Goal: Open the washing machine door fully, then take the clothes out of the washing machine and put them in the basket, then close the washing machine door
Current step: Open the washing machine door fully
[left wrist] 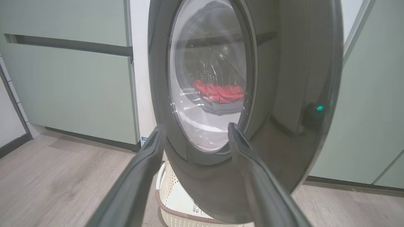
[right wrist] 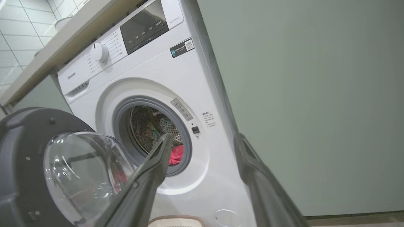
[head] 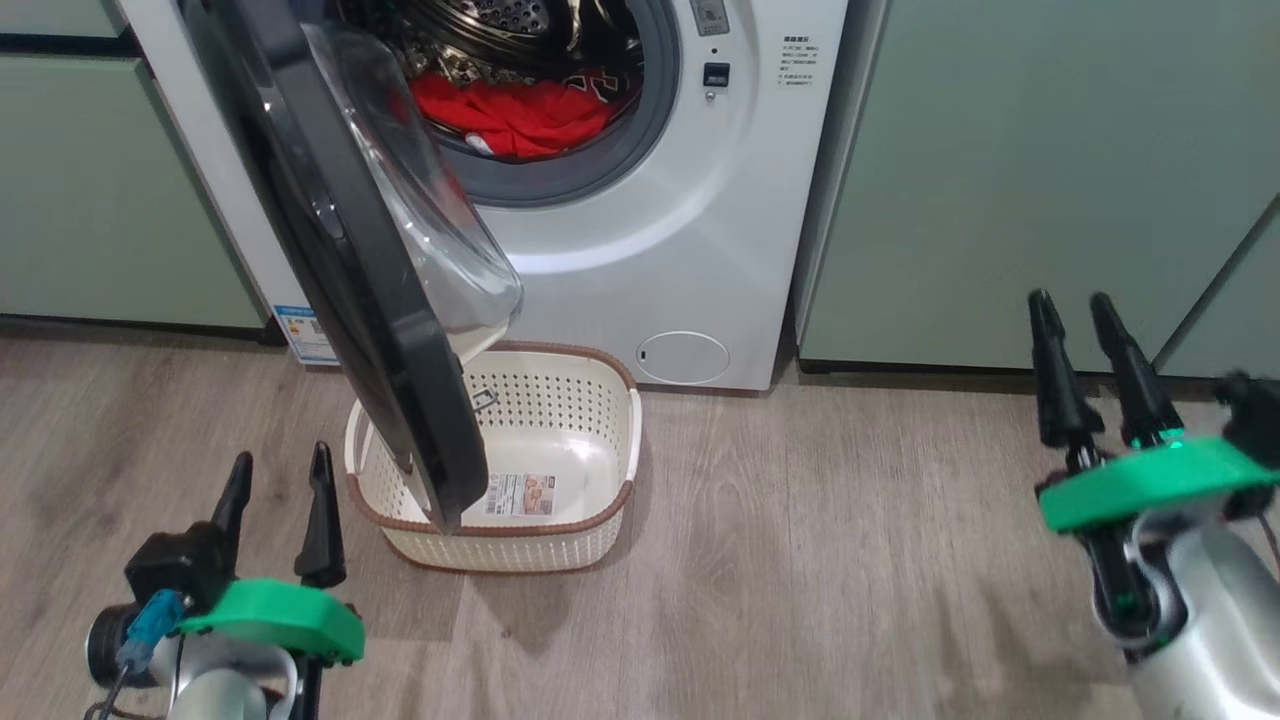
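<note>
The white washing machine stands at the top of the head view. Its washing machine door hangs swung out to the left, black rim edge-on, glass bowl facing the drum. Red clothes lie in the steel drum. On the floor, partly under the door's lower edge, sits the cream basket with nothing but its label inside. My left gripper is open, low and left of the basket. In the left wrist view this gripper faces the door's outer face. My right gripper is open, far right, holding nothing.
Pale green cabinets flank the machine on the left and right. Wood-look floor stretches between the basket and my right arm. A small round hatch sits low on the machine front.
</note>
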Controlling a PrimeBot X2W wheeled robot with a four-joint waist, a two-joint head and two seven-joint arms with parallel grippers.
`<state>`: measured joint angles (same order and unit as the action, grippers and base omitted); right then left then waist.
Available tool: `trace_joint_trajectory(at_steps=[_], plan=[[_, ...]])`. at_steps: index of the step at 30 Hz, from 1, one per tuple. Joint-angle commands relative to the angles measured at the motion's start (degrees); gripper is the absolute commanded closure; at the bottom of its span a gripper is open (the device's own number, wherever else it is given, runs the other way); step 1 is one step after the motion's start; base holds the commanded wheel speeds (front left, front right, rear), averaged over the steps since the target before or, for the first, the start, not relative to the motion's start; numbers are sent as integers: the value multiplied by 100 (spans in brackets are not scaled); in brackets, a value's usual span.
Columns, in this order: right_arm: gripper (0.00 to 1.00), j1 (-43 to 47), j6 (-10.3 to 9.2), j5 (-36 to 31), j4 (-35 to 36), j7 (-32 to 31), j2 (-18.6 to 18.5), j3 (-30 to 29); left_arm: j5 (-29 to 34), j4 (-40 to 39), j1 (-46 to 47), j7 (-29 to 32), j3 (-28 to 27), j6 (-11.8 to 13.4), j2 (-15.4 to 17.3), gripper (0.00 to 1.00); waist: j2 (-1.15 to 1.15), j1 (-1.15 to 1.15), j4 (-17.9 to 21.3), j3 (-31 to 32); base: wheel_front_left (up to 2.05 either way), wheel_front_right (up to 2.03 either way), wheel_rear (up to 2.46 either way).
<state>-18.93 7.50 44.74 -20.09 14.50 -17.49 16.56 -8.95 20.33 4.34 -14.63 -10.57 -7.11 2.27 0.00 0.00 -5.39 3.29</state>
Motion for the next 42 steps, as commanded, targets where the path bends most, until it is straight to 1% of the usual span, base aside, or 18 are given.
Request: trace_joint_trajectory(at_steps=[1,3,5,10,23,28,36,37,38,39,42], plan=[[0,187,-1,-360,287,48,100,-99,67,-183,224,-37,-201,-22,91,0,0,0,5,-6,0,0,0],[0,422,-1,-856,447,49,211,-393,71,-179,235,-37,-203,-26,89,0,0,0,15,0,0,0,0],[0,620,-1,-1298,546,49,274,-551,69,-173,230,-37,-206,-29,87,0,0,0,26,1,0,0,0],[0,1057,-1,-2001,618,49,386,-860,40,-107,198,-37,-230,-34,80,0,0,0,70,1,0,0,0],[0,1389,-1,-2692,705,50,404,-986,8,-67,168,-37,-216,-36,70,0,0,0,73,-1,0,0,0],[0,1421,-1,-2823,707,50,407,-956,4,-60,154,-37,-189,-37,67,0,0,0,57,-7,0,0,0],[0,1391,-1,-2860,686,50,445,-986,-12,-21,154,-37,-145,-37,64,0,0,0,24,-4,0,0,0],[0,1387,-1,-2860,674,50,443,-988,-10,-20,154,-37,-138,-37,64,6,0,0,20,-4,0,0,0],[0,1385,-1,-2861,661,50,443,-993,20,-66,158,-37,-134,-37,64,50,0,0,16,-4,0,0,0],[0,1382,-1,-2862,644,50,446,-1002,38,-102,157,-37,-137,-37,64,100,0,0,13,-4,0,0,0],[0,1374,-1,-2872,603,50,463,-1055,5,-232,216,-37,-210,-37,63,100,0,0,3,-11,0,0,0]])
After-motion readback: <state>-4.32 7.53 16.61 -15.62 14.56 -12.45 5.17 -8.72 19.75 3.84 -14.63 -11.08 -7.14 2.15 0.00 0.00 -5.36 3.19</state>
